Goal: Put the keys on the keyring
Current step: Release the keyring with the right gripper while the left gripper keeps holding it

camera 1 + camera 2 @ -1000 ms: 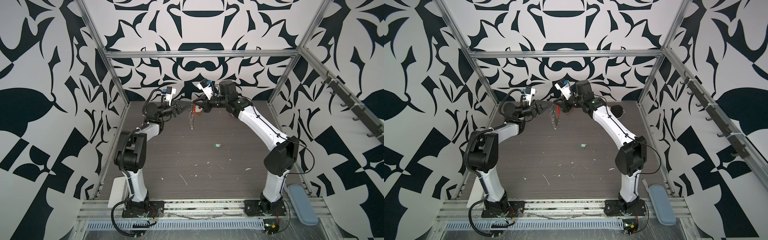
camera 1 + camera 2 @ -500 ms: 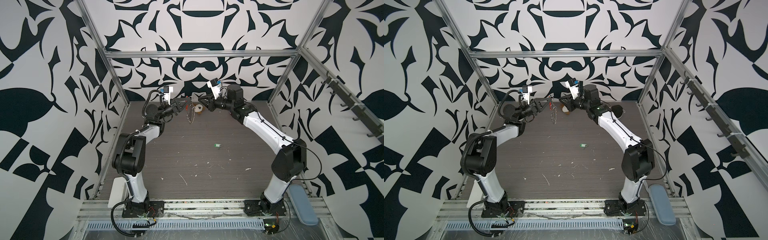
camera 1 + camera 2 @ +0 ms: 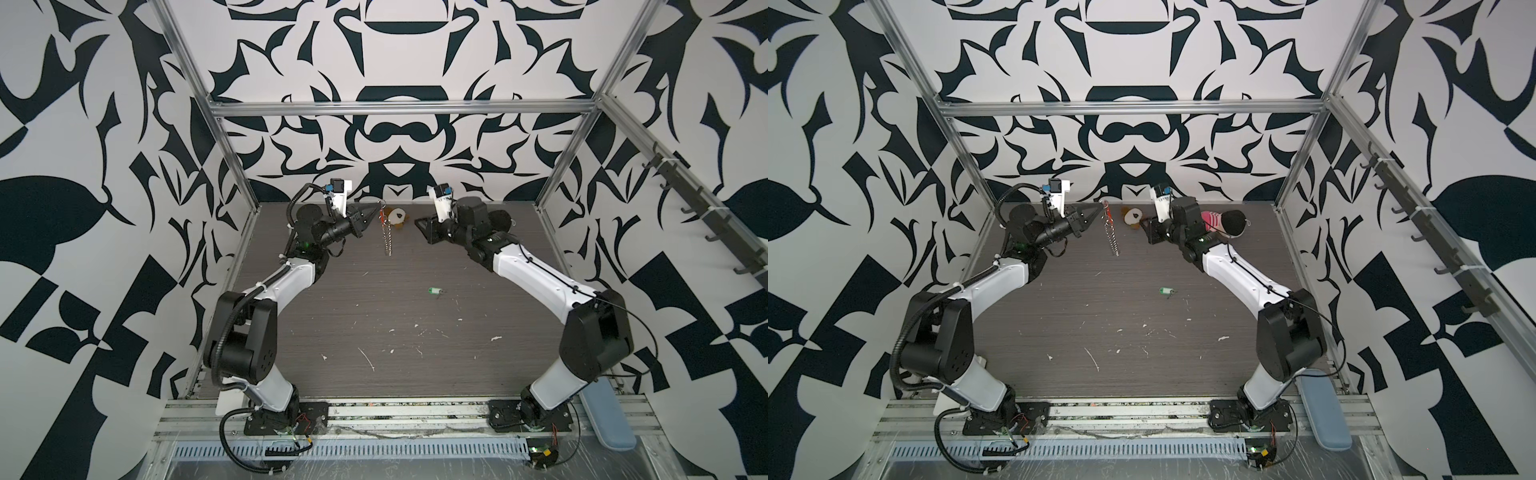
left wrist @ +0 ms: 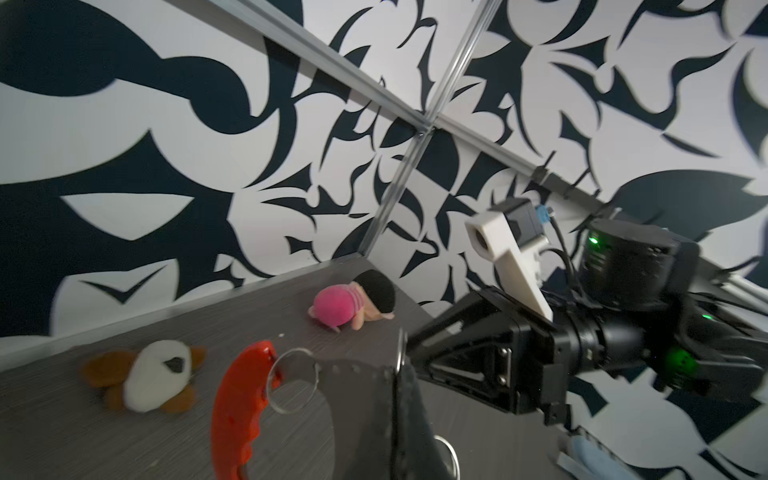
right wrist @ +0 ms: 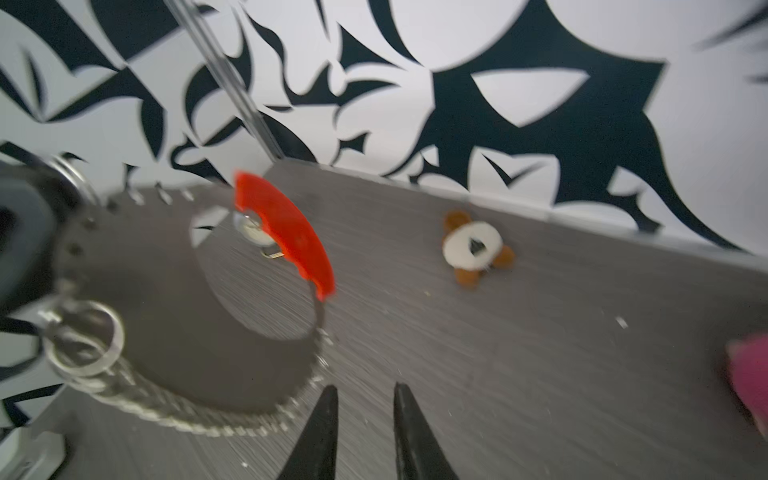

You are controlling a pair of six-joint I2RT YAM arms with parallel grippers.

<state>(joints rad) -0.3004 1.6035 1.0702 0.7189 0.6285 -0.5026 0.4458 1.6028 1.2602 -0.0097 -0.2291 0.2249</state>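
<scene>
The keyring hangs in the air at the back of the table, its silver chain point(image 3: 387, 237) point(image 3: 1113, 240) dangling below a curved orange-red strip point(image 4: 237, 411) point(image 5: 282, 232). My left gripper point(image 3: 371, 212) point(image 3: 1098, 208) point(image 4: 401, 368) is shut on one of the keyring's top rings point(image 4: 291, 382). Off to the chain's right, my right gripper point(image 3: 422, 230) point(image 3: 1148, 232) point(image 5: 365, 390) stands open with nothing between its fingers. The green key tag point(image 3: 434, 291) point(image 3: 1166, 291) lies on the table, right of the middle, away from both grippers.
A brown and white plush toy point(image 3: 397, 216) point(image 5: 473, 249) lies by the back wall behind the keyring. A pink and black plush point(image 3: 1223, 220) point(image 4: 353, 305) sits behind my right wrist. White scraps dot the table's front half. A blue pad point(image 3: 609, 409) lies outside the frame.
My right gripper has let go of the keyring, opened and drawn back to the right. The left gripper keeps hold of the keyring, whose chain now hangs free.
</scene>
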